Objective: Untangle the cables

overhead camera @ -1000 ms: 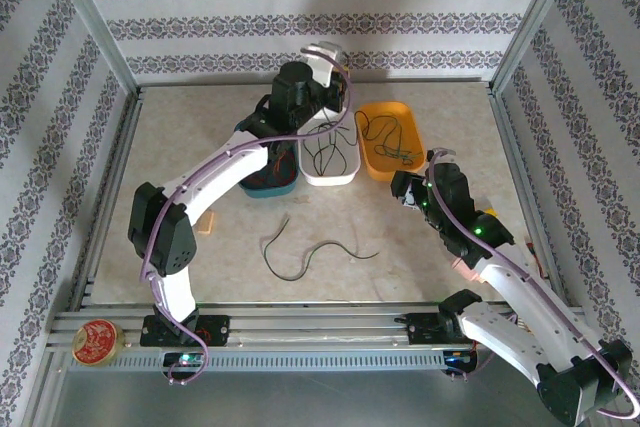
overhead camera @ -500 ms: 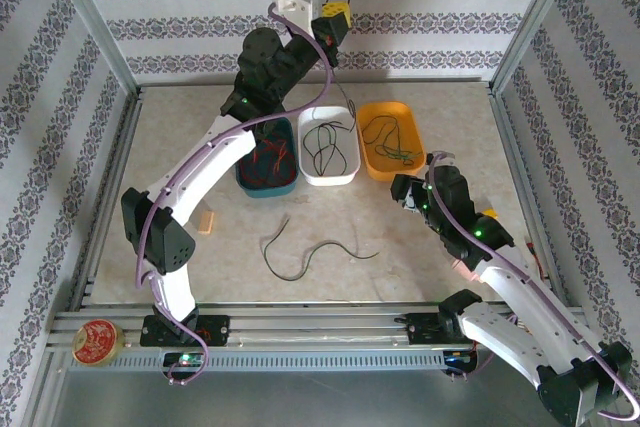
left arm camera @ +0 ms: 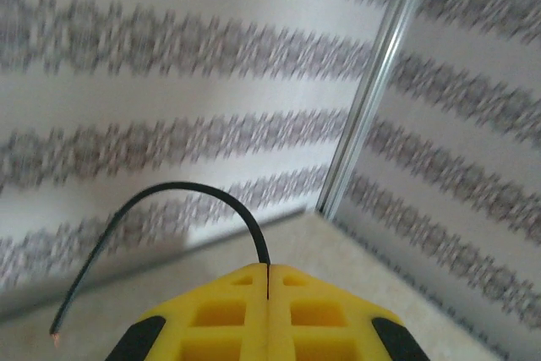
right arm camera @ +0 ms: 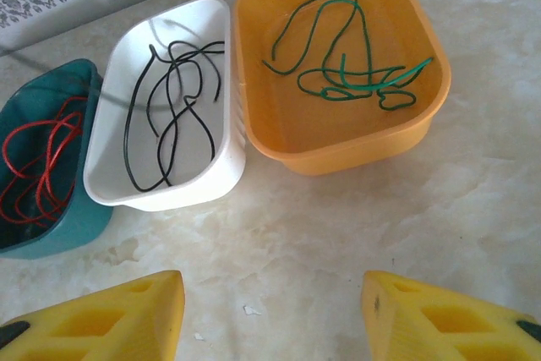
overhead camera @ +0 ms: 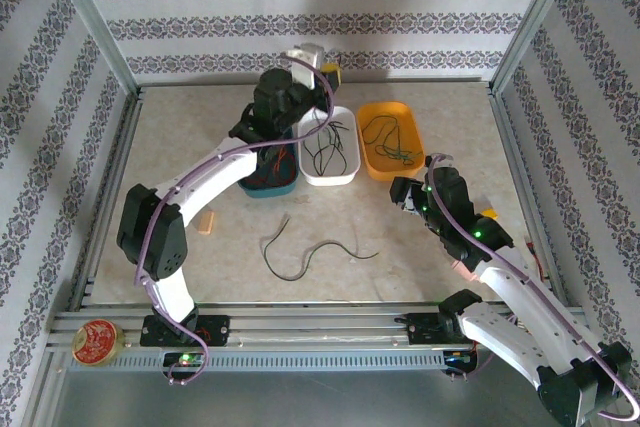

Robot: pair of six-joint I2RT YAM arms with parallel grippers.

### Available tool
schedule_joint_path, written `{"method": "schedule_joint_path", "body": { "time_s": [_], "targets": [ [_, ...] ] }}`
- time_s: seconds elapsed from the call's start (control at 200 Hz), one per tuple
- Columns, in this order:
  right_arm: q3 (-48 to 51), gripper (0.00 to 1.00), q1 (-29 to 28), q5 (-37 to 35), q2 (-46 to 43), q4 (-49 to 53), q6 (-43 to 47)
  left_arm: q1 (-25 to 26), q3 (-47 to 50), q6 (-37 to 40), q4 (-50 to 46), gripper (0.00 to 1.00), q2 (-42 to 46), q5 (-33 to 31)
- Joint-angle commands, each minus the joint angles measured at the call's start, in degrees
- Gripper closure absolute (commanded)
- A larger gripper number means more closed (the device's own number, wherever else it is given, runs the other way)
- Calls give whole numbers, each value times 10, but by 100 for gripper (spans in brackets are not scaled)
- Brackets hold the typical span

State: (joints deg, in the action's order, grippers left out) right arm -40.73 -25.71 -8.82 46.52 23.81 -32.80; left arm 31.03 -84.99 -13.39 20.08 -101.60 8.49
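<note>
Left wrist view is showing the left gripper [left arm camera: 267, 293] pinching shut on a black cable [left arm camera: 186, 184] that is arching up from its fingertips and drooping leftward, bare end pointing down, while the right gripper [right arm camera: 270, 310] is hovering open, empty, near the orange tray.

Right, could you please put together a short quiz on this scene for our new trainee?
1. The cables in the orange tray are: A red, B black, C green?
2. True or false: the left gripper is shut on a black cable.
3. How do the jaws of the right gripper stand, open or shut?
Key: 1 C; 2 true; 3 open.
</note>
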Motion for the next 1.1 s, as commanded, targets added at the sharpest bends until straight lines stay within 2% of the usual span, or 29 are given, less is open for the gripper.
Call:
{"method": "schedule_joint_path", "body": {
  "time_s": [0.0, 0.13, 0.325, 0.51, 0.625, 0.645, 0.69, 0.785, 0.89, 0.99, 1.1],
  "targets": [
    [1, 43, 2, 13, -9, 4, -4, -6, 31, -15, 21, 100, -13, -26],
    [4, 43, 1, 13, -13, 9, -8, -6, 24, -19, 3, 100, -64, -37],
    [5, 43, 0, 12, -20, 20, -12, -7, -28, -35, -28, 100, -150, -17],
    [3, 43, -1, 14, -29, 31, -10, -8, -67, -30, -81, 100, -217, -57],
    [6, 43, -2, 16, -29, 36, -9, -9, -90, -36, -110, 100, -248, -58],
    [6, 43, -2, 17, -28, 36, -10, -9, -93, -37, -111, 94, -250, -57],
    [7, 43, -2, 18, -28, 36, -10, -10, -93, -40, -107, 75, -249, -53],
    [7, 43, -3, 20, -27, 36, -11, -8, -88, -41, -87, 60, -227, -40],
    [7, 43, -3, 23, -22, 34, -11, -4, -81, -31, -66, 28, -183, -42],
    [7, 43, -5, 32, -11, 35, -7, 4, -68, -9, -67, 20, -129, -51],
    [13, 43, -15, 53, 7, 36, -2, 20, -24, 23, -93, 15, -55, -94]
  ]
}}
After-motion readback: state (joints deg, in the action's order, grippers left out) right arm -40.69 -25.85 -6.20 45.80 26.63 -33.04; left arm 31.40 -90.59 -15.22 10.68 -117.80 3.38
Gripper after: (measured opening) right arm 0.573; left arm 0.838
